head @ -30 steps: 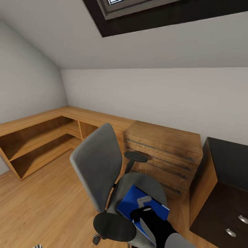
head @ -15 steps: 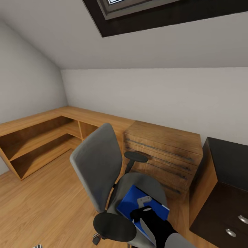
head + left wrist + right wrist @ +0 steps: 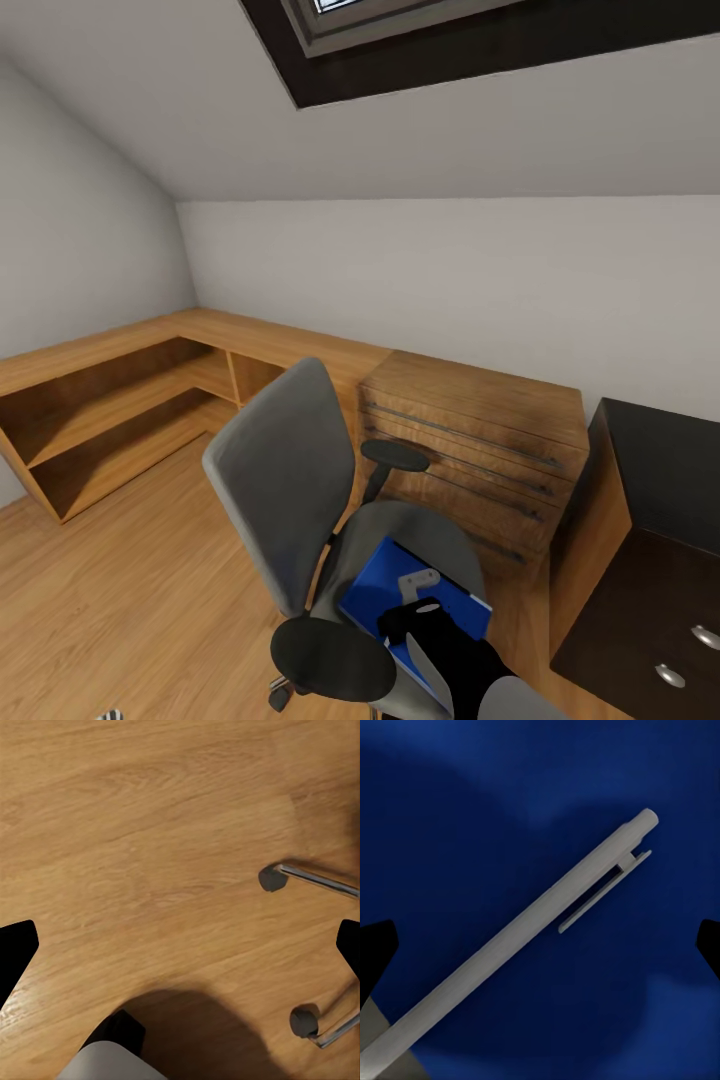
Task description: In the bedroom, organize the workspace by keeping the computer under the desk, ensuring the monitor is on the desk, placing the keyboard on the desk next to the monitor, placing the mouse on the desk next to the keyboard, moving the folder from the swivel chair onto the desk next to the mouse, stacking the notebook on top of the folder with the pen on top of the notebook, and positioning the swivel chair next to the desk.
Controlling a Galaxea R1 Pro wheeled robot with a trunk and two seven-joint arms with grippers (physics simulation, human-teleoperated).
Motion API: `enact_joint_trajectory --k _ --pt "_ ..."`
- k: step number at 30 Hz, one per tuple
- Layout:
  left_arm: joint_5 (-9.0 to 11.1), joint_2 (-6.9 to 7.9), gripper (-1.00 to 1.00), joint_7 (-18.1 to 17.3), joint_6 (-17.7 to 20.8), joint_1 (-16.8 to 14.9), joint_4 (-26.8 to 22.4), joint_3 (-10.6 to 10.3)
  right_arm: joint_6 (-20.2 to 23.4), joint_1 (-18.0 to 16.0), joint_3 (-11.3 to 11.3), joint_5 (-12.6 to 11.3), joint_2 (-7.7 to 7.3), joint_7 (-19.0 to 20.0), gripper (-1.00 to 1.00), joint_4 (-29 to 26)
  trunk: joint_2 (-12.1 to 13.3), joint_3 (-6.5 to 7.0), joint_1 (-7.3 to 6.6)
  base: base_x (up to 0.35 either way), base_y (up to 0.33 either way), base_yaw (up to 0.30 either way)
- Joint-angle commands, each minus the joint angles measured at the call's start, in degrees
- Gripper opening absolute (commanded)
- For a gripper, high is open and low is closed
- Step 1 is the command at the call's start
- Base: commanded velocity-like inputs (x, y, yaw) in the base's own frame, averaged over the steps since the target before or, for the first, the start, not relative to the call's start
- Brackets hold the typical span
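The grey swivel chair (image 3: 290, 480) stands on the wooden floor, left of the black desk (image 3: 660, 470). On its seat lies the blue folder (image 3: 375, 595). My right gripper (image 3: 425, 615) hovers just over the folder. In the right wrist view the silvery-white pen (image 3: 521, 937) lies diagonally on the folder (image 3: 472, 817), between the spread black fingertips (image 3: 375, 945) of the open right gripper (image 3: 542, 945). My left gripper (image 3: 182, 949) is open above the floor, close to the chair's chrome legs and castors (image 3: 300, 877). The computer, monitor, keyboard and mouse are out of view. I cannot make out the notebook.
A wooden slatted cabinet (image 3: 480, 440) stands against the wall behind the chair. Low open wooden shelves (image 3: 110, 410) run along the left wall and corner. The desk's black drawers carry silver knobs (image 3: 705, 635). Bare floor (image 3: 120, 600) stretches left of the chair.
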Motion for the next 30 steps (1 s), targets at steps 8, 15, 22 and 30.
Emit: enact_joint_trajectory --k 8,15,22,30 --pt "0.6 0.02 1.00 0.5 0.2 0.0 -0.1 0.0 0.2 -0.1 0.4 -0.5 0.00 -0.6 1.00 0.0 0.0 -0.05 0.00 0.000 0.000 0.000" --pt "0.6 0.02 1.00 0.5 0.2 0.0 -0.1 0.0 0.2 -0.1 0.4 -0.4 0.00 -0.6 1.00 0.0 0.0 -0.05 0.00 0.000 0.000 0.000" --pt "0.5 0.02 1.00 0.5 0.1 0.0 -0.1 0.0 0.2 -0.1 0.4 -0.4 0.00 -0.6 1.00 0.0 0.0 -0.05 0.00 0.000 0.000 0.000" --pt "0.5 -0.04 1.00 0.5 0.1 0.0 -0.1 0.0 0.2 -0.1 0.4 -0.4 0.00 -0.6 1.00 0.0 -1.2 -0.59 0.66 0.000 0.000 0.000"
